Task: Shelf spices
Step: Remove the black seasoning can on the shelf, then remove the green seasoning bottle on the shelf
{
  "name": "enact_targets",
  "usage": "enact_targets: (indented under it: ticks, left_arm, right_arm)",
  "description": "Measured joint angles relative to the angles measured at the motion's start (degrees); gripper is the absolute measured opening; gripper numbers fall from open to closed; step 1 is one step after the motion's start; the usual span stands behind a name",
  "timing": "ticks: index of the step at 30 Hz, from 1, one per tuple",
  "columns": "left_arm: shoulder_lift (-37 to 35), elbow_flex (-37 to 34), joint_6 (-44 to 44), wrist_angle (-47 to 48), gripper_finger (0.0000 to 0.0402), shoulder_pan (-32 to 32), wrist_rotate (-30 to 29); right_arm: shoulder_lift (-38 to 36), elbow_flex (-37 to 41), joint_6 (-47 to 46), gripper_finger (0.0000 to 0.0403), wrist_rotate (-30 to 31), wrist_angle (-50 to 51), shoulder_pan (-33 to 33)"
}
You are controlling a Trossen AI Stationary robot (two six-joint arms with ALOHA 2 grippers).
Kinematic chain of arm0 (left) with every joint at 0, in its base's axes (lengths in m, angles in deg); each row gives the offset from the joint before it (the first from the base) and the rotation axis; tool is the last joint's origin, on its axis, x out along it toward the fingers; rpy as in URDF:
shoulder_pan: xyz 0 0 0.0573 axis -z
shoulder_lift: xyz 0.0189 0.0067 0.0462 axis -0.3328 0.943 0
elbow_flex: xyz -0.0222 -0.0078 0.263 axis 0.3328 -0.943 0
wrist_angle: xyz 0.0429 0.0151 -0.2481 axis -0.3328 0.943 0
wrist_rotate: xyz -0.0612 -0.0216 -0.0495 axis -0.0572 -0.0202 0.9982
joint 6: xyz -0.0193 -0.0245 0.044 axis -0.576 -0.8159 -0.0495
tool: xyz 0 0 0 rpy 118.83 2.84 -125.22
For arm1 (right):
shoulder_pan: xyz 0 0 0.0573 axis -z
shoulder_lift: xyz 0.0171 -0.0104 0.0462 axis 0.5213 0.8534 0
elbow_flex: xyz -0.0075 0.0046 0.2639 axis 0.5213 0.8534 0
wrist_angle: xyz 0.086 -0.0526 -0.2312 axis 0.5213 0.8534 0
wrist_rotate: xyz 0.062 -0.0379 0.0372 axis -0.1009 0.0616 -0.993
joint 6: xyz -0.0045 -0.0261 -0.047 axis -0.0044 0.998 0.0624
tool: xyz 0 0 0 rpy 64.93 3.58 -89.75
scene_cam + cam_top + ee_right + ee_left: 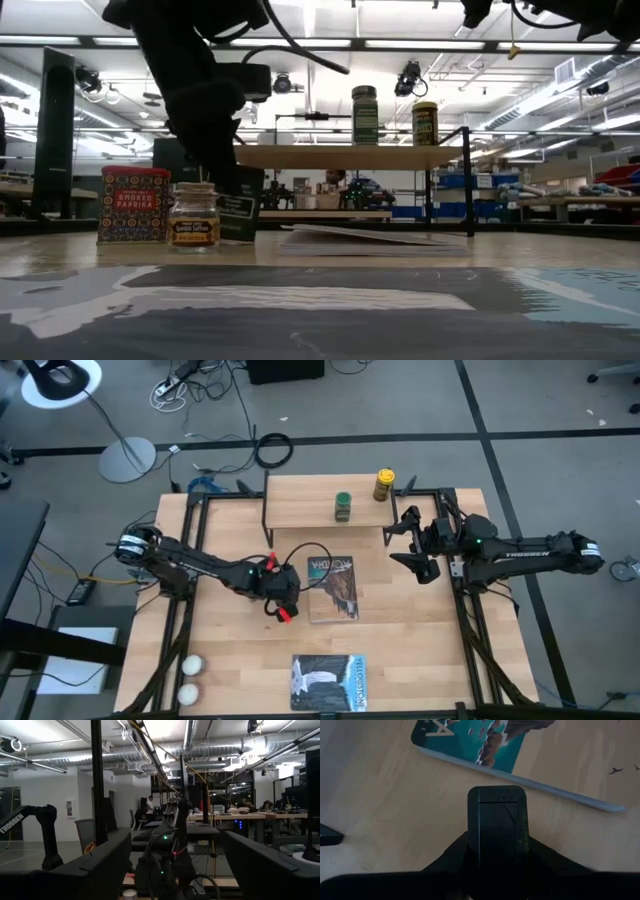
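Observation:
The light-wood shelf [305, 500] [330, 157] stands at the table's far side. The green jar [343, 507] [365, 115] and the yellow-lidded jar [384, 484] [425, 122] stand upright on it. On the tabletop, the red tin [133, 205] and the tiny pale jar [194, 215] stand on their bases. Just behind them is the dark square tin [240, 205] [497, 815], with my left gripper [278, 598] [497, 847] partly open around it, left of the table's middle. My right gripper [412, 550] [176, 840] is open and raised by the shelf's right end. My left gripper has the dark square tin between its two fingers, one on each of two opposite sides [474, 837]. The fingers slant down from above and from the table's left. The tin is upright, its lower edge [238, 240] at table level; whether it touches the table, I cannot tell.
A picture card [333, 588] lies flat right of the left gripper, and another [328, 682] at the near edge. Two white balls [190, 678] sit at the near left corner. The shelf's black legs [468, 185] stand at the back.

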Motion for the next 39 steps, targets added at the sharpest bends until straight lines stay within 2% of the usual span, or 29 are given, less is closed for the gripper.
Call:
enact_targets:
  ticks: [9,18,23,27,29,32,37,39]
  left_arm:
    - [0.0,2.0,0.0,-0.6,0.0187,0.0,-2.0]
    - [0.0,6.1,0.2,1.2,0.0254,0.0,-1.6]
    - [-0.7,14.4,4.2,3.9,0.0286,0.0,-3.6]
    - [-1.2,23.7,9.7,9.5,0.03,-0.4,-9.0]
    - [-1.2,27.6,12.4,11.8,0.0304,-1.7,-12.0]
    - [-1.2,31.2,16.3,10.1,0.0311,-5.2,-13.5]
    - [-1.1,31.9,22.6,4.0,0.0328,-12.4,-12.9]
    - [-1.1,31.9,23.6,1.3,0.0338,-15.7,-11.0]
  right_arm:
    - [0.0,0.0,0.4,0.0316,0.5,0.2,0.0]
    - [0.0,0.0,0.6,0.0316,0.6,0.3,0.0]
    - [0.0,0.0,0.6,0.0316,0.6,0.3,0.0]
    - [0.0,0.0,1.5,0.0316,0.6,0.4,0.0]
    - [0.0,0.0,1.7,0.0316,0.6,0.3,0.0]
    - [0.0,0.0,2.1,0.0316,0.6,0.3,0.1]
    - [0.0,0.0,2.1,0.0316,0.6,0.2,0.1]
    - [0.0,0.0,2.1,0.0316,0.6,0.2,0.1]
